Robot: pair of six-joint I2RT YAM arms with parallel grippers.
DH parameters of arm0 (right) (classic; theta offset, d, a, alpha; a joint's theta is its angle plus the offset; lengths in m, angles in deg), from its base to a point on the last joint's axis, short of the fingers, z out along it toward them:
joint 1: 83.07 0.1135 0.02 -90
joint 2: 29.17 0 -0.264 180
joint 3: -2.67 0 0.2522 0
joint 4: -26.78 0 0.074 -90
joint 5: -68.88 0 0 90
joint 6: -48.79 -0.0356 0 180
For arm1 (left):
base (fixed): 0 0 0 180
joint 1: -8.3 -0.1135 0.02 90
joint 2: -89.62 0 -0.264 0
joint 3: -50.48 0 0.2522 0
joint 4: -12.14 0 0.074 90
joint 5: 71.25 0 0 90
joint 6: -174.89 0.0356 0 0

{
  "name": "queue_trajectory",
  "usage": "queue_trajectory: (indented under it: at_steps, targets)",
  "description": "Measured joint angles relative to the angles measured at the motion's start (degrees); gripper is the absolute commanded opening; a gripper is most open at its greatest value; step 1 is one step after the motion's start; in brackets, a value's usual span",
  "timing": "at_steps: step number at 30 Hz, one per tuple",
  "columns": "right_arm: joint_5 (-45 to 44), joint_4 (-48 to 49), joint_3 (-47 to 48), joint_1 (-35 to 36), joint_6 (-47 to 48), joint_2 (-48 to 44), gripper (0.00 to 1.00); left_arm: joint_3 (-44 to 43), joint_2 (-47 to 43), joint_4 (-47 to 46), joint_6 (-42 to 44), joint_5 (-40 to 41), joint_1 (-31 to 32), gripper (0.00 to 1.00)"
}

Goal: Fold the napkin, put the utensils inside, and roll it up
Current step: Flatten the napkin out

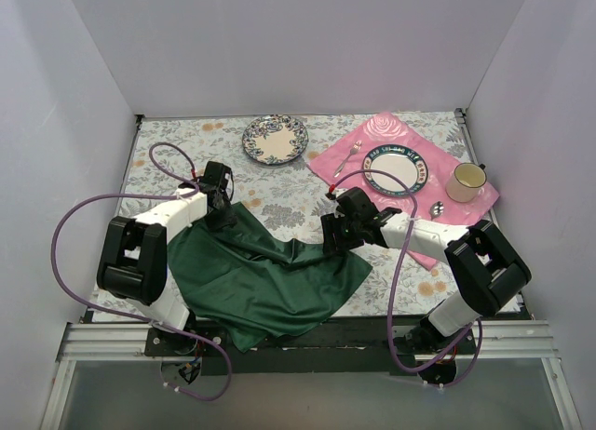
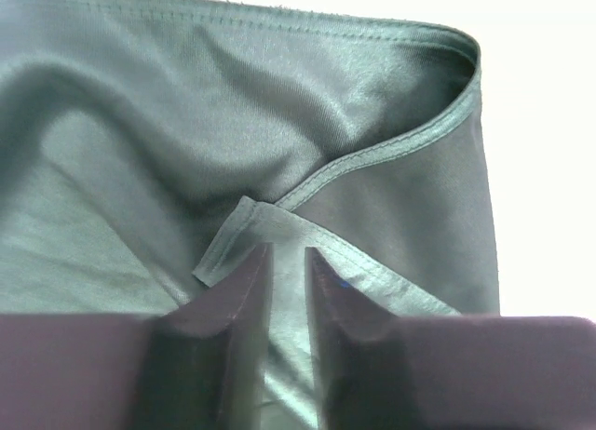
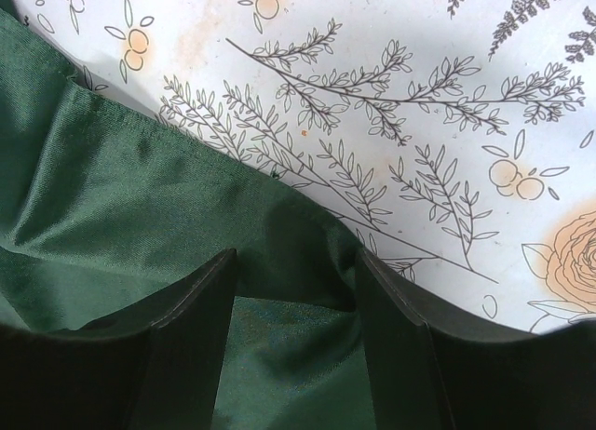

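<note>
Left tool [image 1: 221, 205] sits at the upper left corner of the napkin [image 1: 270, 281], over the left half of the worktop [image 1: 177, 141]. In the left wrist view its jaws are drawn in to a narrow slit with a fold of the napkin [image 2: 186, 104] running into it. The hemmed corner flap lies just ahead of the fingertips [image 2: 250, 279], but the cloth is not pinched.

The napkin is dark green, rumpled and partly doubled over. It spreads from the left tool across the near middle of the worktop, and its lower edge hangs over the near rim.

Right tool [image 1: 337, 233] is at the napkin's right-hand edge. In the right wrist view the jaws stand well apart, straddling the hemmed edge of the napkin [image 3: 112, 188]. Cloth lies between the fingers [image 3: 196, 328], not clamped, and bare floral worktop [image 3: 419, 123] shows beyond.

Further right, well apart from the napkin, a pink placemat [image 1: 438, 146] carries a plate [image 1: 396, 169] and a mug [image 1: 466, 181].
</note>
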Motion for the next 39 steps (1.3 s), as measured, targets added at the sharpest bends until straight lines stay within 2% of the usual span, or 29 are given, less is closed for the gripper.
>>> queue_trajectory:
  at_steps: [7,11,15,16,25,32,39]
  targets:
    - [0.0,0.0,0.0,0.0,0.1,0.0,0.62,-0.8,0.0,0.6,0.0,3.6,0.0,0.46]
    - [0.0,0.0,0.0,0.0,0.1,0.0,0.62,-1.2,1.2,0.2,0.4,4.5,0.0,0.46]
    - [0.0,0.0,0.0,0.0,0.1,0.0,0.62,-1.0,2.4,-0.6,0.4,4.7,0.0,0.37]
    - [0.0,0.0,0.0,0.0,0.1,0.0,0.62,-0.6,2.5,-1.0,0.5,4.7,0.0,0.31]
    - [0.2,0.0,0.0,0.0,0.3,0.0,0.62,0.8,2.3,-2.3,0.8,4.7,0.0,0.08]
    - [0.3,0.0,0.1,0.0,0.3,0.0,0.62,0.6,-0.5,-0.6,0.8,5.0,0.0,0.06]
    - [0.2,-0.7,1.6,0.0,0.5,0.1,0.62,-1.7,-10.3,-0.1,-0.1,5.1,0.0,0.06]
